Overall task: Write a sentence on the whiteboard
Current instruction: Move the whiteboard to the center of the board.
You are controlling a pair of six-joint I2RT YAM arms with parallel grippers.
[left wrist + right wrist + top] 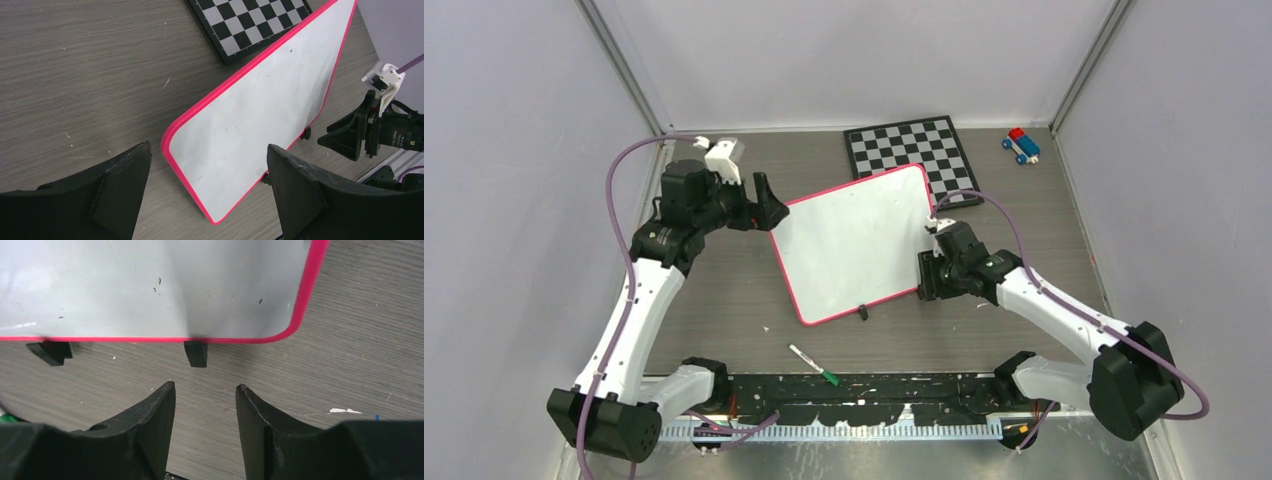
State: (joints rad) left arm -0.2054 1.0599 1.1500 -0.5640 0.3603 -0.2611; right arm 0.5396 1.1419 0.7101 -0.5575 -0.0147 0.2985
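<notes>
Though unheld, 1 whiteboard [854, 240], 1 marker [814, 364], 2 parted hands [207, 148] [205, 386].

Table [724, 300]: grey-brown wood-grain laminate, matte, grain running left to right. A few pale specks and one white fleck [342, 411] on the surface.

Enclosure: plain pale lavender-grey panels on three sides, namely the back wall [854, 60], left wall [504, 150] and right wall [1184, 150]. No windows visible. Thin metal posts mark the back corners, left [621, 60] and right [1085, 60], both leaning outward in the overhead view.

Near edge: black rail [874, 385], scuffed and patchy, with a pale toothed strip [874, 428] just below it.

Light: even, diffuse, from above. Shadows soft and short.
</notes>
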